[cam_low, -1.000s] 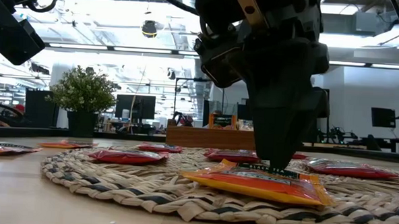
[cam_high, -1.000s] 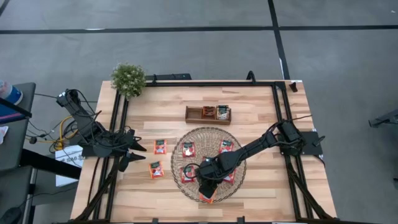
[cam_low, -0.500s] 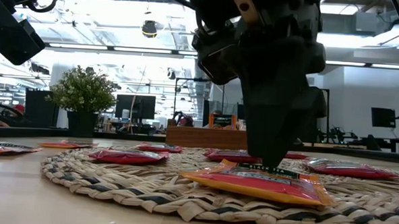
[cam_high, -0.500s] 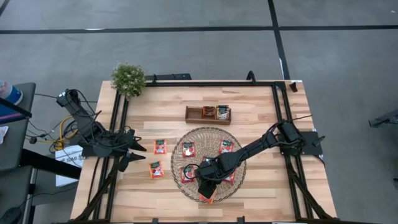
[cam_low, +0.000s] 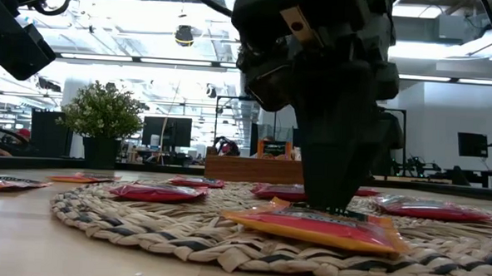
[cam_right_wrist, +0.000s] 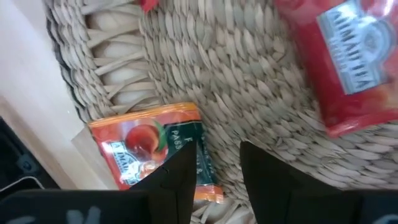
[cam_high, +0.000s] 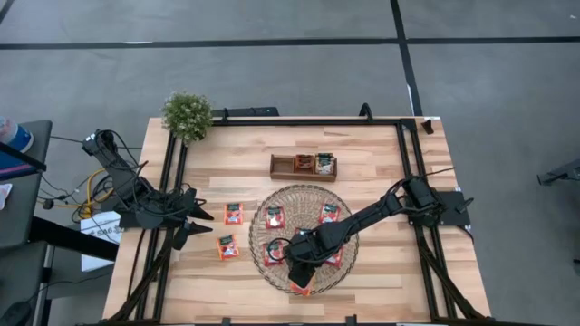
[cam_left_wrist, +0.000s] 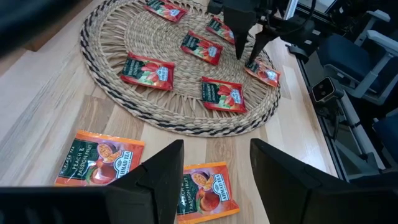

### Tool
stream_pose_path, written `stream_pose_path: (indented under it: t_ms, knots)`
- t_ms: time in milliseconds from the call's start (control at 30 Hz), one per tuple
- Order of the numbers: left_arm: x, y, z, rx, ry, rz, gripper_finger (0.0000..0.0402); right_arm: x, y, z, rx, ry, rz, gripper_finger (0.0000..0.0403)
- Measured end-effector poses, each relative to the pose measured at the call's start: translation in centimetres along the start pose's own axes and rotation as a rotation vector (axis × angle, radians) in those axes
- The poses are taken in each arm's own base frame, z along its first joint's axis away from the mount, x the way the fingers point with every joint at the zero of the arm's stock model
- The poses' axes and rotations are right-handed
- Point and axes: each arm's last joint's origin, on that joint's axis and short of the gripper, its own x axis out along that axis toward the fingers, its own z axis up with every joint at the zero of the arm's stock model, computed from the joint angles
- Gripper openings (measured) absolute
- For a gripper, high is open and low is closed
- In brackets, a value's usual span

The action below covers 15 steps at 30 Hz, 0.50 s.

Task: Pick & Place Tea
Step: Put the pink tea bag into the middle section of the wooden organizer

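Starting at your left, the left gripper (cam_high: 192, 220) waits at the table's left edge, fingers spread with nothing between them, parked well clear of the woven mat (cam_high: 263, 204) so it leaves the other arm room. Just beside it on bare wood lie two orange sachets (cam_high: 234, 213) (cam_high: 227, 246); you see them close in the left wrist view (cam_left_wrist: 98, 160) (cam_left_wrist: 206, 191). They are off the mat and within this arm's reach, which I judge makes them its share of the work.

Moving right onto the mat, red sachets (cam_high: 275, 217) lie flat and apart from one another, none overlapping as far as you can tell. Your right gripper (cam_high: 298, 278) stands nose-down at the mat's near edge over an orange sachet (cam_low: 317, 227). Its jaws are partly apart, tips at or just on the sachet's dark label; nothing is pinched yet. The right wrist view shows that sachet (cam_right_wrist: 146, 152) beside one finger (cam_right_wrist: 177, 174) rather than squarely between both, so I judge the line-up worth checking before you close. A flat packet on bumpy weave gives little edge to grab.

Farther back, the wooden tray (cam_high: 303, 167) already holds packets in its right-hand slots; its left one looks free. The potted plant (cam_high: 187, 115) stands at the far left corner, out of any path.
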Motion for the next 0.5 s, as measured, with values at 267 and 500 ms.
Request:
stream_pose_path:
  t_ms: [267,500]
  knots:
    - [0.0,0.0,0.0,0.0,0.0,0.0,0.0177,1.4,0.0,-0.1,0.02,0.029,-0.008,0.0118]
    - [0.0,0.0,0.0,0.0,0.001,0.001,0.0177,1.3,-0.1,-0.1,0.018,-0.028,-0.04,0.0118]
